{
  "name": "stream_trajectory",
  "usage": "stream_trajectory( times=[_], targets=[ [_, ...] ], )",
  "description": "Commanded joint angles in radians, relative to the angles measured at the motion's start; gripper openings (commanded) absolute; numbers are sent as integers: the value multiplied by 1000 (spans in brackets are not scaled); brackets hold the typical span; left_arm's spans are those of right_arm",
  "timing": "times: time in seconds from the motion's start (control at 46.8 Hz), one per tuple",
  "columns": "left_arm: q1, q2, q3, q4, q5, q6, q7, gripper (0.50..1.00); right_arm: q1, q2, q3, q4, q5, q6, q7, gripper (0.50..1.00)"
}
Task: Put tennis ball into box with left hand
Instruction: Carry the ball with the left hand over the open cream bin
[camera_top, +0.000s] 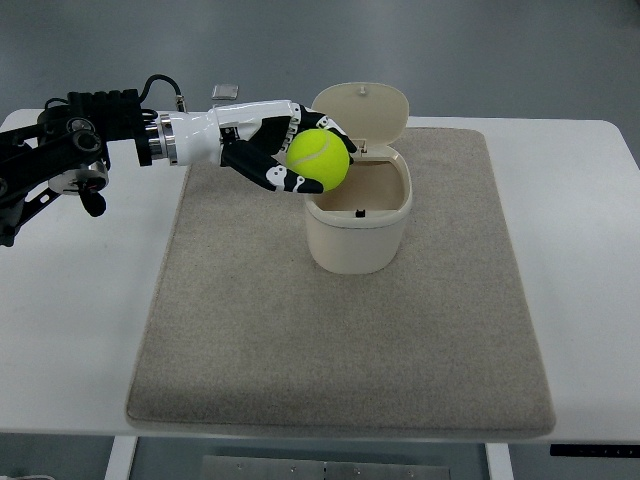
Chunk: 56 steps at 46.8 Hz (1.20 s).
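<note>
Box (358, 235): cream, round-bodied bin with a hinged lid (362, 110) tipped back and open, standing on the mat toward its far edge, roughly mid-width. Interior is pale; a small dark spot shows near the front inner wall, otherwise no contents can be made out.

Tennis ball (318, 159): bright yellow-green with a pale curved seam, held above the box's left rim, partly overlapping the opening. Left hand (285, 155) is wrapped around it, black-and-white fingers (272, 176) curled under and behind the ball; its arm enters from the table's left edge.

Mat (340, 340): beige, rectangular, covering most of the white table (80, 330). Small grey object (225, 92) lies at the table's far edge. Grey floor beyond.
</note>
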Motion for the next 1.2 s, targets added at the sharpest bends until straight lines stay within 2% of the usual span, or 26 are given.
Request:
stream_trajectory(
  times=[0.0, 1.175],
  targets=[
    [0, -6, -2, -3, -7, 5, 0, 500, 0, 0, 0, 0, 0, 0, 0, 901],
    [2, -80, -3, 0, -13, 105, 2, 500, 0, 0, 0, 0, 0, 0, 0, 901]
  ],
)
